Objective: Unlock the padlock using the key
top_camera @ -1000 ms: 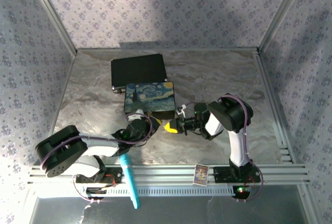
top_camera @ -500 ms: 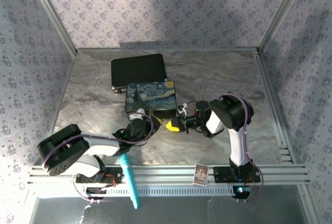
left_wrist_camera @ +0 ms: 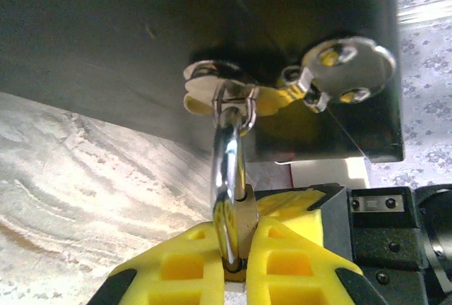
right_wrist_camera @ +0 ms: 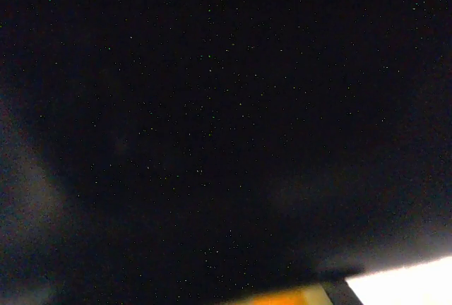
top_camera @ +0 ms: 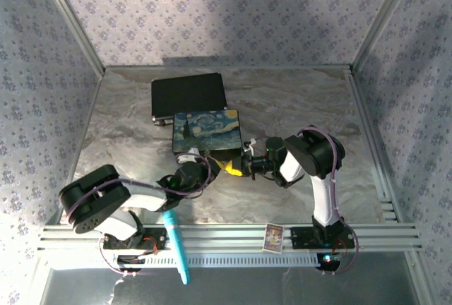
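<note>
At the near face of the painted box point(top_camera: 206, 130), mid worktop point(top_camera: 304, 100), both arms crowd the latch.

**Change over the last second**
- The right pincer point(top_camera: 232, 167) has crept toward 10 o'clock and is now tight against the box's front corner.
- The left arm's elbow has swung toward 3 o'clock.
- The box sits a touch further toward 3 o'clock.

We read this as the insertion stage, with the right arm closing in on the lock while the left arm steadies it. The padlock is not unlocked yet, since the shackle looks seated in the body.

**Left wrist view**
- The left pincer point(left_wrist_camera: 235, 243) is clamped narrow on the padlock point(left_wrist_camera: 228, 178), with the brass body pinched between the yellow fingers.
- The silver shackle runs up toward 12 o'clock through the latch point(left_wrist_camera: 220, 86) on the dark box wall.
- At 4 o'clock of the padlock, just beside the fingers, is a black screwed housing point(left_wrist_camera: 395, 231), probably the right arm's.

**Top view**
This gives the layout: the left arm comes in from 7 o'clock and the right from 3 o'clock. The wrists cover the lock itself, so there is no shackle detail.

**Right wrist view**
It is too dark to read, apart from a yellow-orange sliver at 6 o'clock.

**The key**
We cannot make it out. The right pincer is closed tight, and we cannot tell whether the key is in it.
</note>
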Tool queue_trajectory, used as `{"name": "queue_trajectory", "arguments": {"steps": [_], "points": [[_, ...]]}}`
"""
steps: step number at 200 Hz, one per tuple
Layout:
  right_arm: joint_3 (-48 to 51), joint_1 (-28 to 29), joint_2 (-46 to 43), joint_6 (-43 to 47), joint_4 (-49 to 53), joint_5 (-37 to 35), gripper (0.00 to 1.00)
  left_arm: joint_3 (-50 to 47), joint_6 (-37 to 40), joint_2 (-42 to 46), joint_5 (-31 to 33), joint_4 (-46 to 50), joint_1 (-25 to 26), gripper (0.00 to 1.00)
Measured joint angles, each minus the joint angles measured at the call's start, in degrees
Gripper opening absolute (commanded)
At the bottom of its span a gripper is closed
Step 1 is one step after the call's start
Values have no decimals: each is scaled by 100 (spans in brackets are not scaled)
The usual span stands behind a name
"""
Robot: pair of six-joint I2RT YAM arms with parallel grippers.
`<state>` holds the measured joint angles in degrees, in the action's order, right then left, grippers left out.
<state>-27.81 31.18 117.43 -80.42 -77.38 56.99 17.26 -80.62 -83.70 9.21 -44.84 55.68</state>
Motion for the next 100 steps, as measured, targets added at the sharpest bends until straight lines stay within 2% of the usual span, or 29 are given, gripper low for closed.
{"name": "queue_trajectory", "arguments": {"steps": [49, 100], "points": [[605, 466, -721, 328, 496, -1401, 0, 210, -114, -17, 90, 538, 179, 0], [608, 682, -649, 518, 415, -2074, 2, 267, -269, -271, 402, 435, 238, 0]]}}
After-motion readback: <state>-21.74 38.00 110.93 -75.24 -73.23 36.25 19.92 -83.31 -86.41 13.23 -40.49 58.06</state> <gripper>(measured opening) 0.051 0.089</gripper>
